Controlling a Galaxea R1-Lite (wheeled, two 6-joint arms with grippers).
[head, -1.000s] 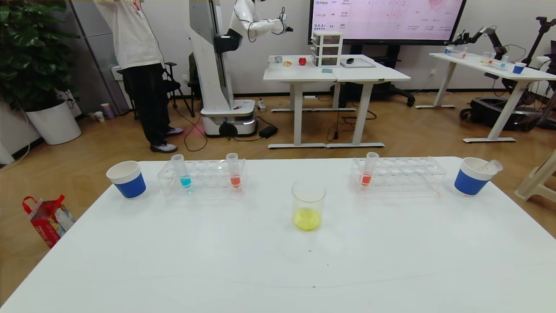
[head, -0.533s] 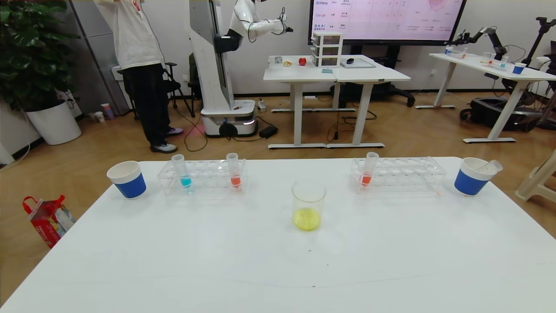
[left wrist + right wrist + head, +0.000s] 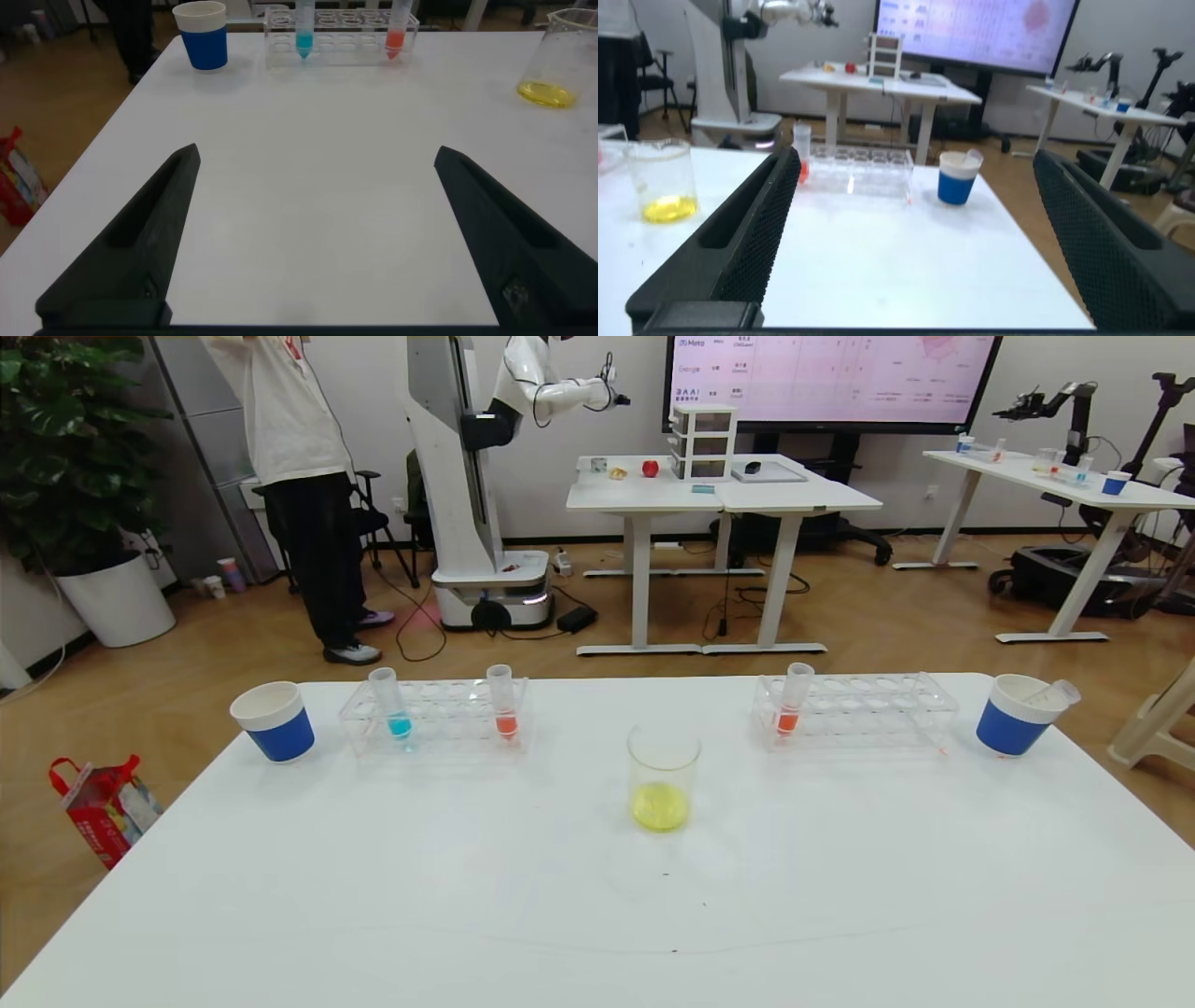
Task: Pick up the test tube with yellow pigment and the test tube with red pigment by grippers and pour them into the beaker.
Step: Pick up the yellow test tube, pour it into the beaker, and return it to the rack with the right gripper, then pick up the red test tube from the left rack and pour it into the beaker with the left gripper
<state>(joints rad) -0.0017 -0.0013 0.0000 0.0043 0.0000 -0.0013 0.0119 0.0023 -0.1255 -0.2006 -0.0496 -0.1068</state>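
The beaker stands mid-table with yellow liquid at its bottom; it also shows in the left wrist view and the right wrist view. One test tube with red pigment stands in the left rack, another in the right rack. No tube holding yellow pigment is in view. My left gripper is open and empty over the near left of the table. My right gripper is open and empty over the near right. Neither arm appears in the head view.
A blue-liquid tube stands in the left rack. A blue-and-white cup sits left of that rack. Another cup at the far right holds an empty clear tube. The table edge runs close behind the racks.
Nothing on my table has moved and my left gripper stays as it was, but my right gripper has come down. A robot arm at the far right background table has lifted.
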